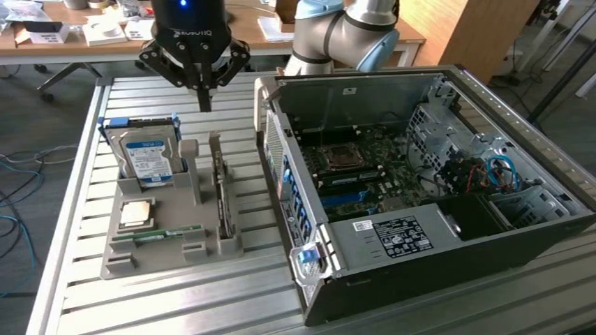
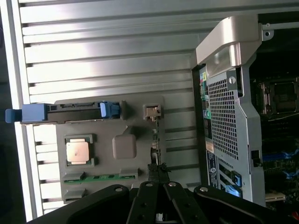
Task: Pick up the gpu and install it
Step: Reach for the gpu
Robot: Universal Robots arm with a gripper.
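The slatted table (image 1: 149, 307) carries an open case (image 1: 400, 286) on the exterior view's right and a grey tray (image 1: 163, 264) on its left. The gpu (image 1: 222, 192) stands on edge in the tray slot nearest the case, its long axis running along the tray, near to far, beside the case's rear panel. Seen edge-on, its fan face is hard to make out. The tool (image 1: 203, 105) is clenched on nothing, hanging well above the tray in line with the gpu; in the wrist view it hides the card's end
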